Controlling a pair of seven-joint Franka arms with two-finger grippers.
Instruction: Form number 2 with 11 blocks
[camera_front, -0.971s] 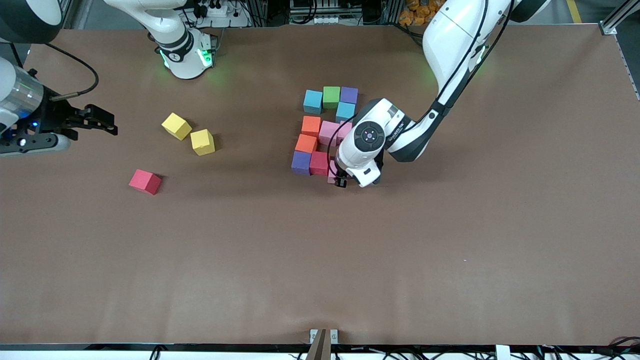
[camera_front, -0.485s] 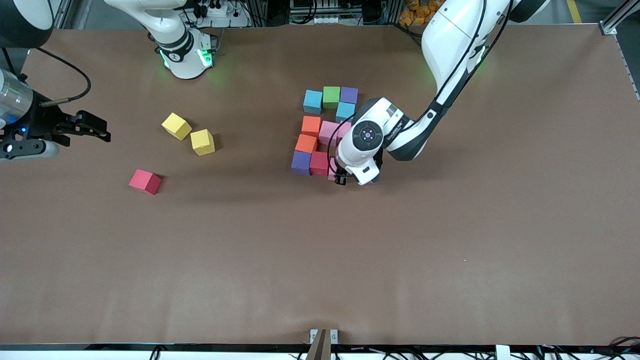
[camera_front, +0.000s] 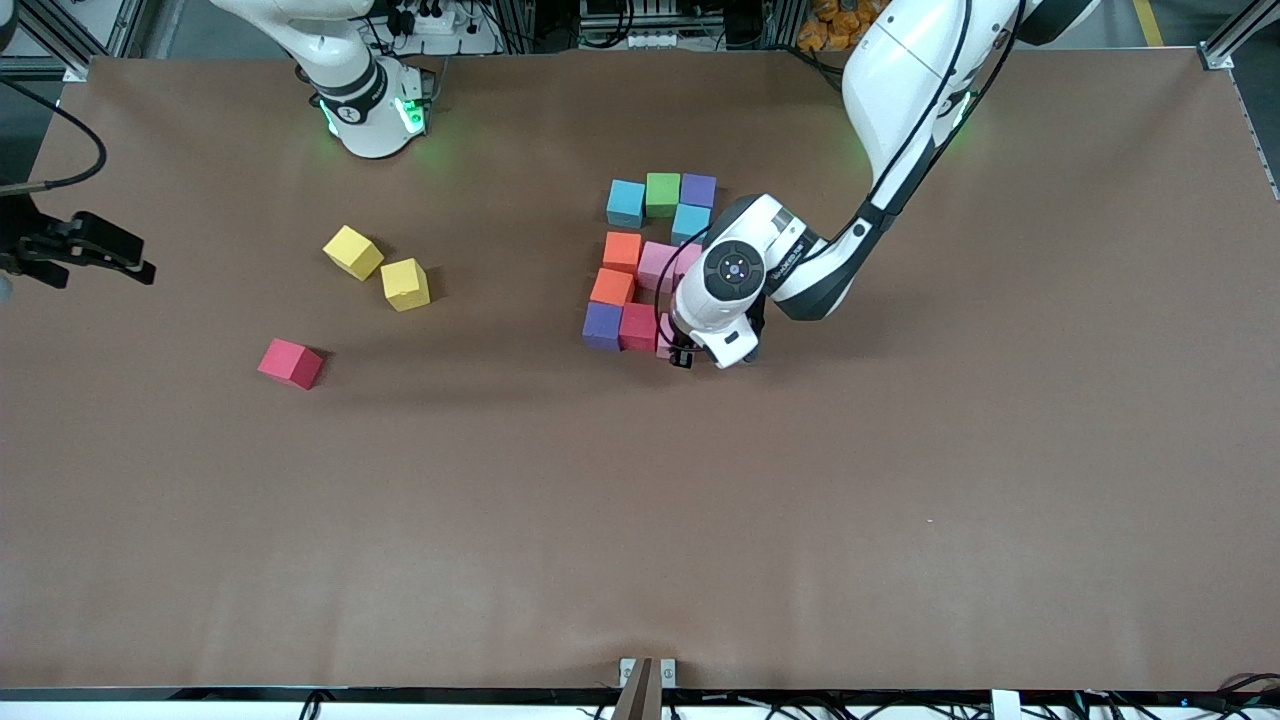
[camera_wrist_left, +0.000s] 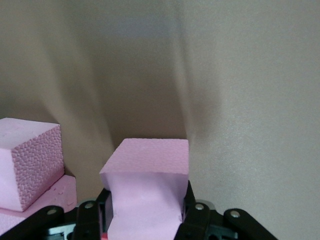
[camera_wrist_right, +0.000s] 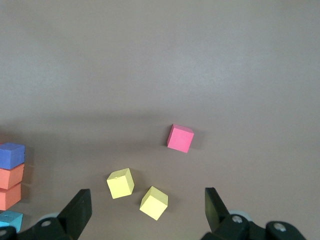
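Brown table, clamped pink block

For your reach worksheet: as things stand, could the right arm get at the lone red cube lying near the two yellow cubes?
Probably yes. The right gripper is open and empty at its own end of the table, and the red cube lies alone, apart from the yellow cubes.

The number 2 sits mid-table as close-packed cubes: cyan block, green block and purple block in the farthest row, a second cyan block below, then orange and pink; orange; purple and red. The last pink block is clamped between the left gripper's fingers beside the red one
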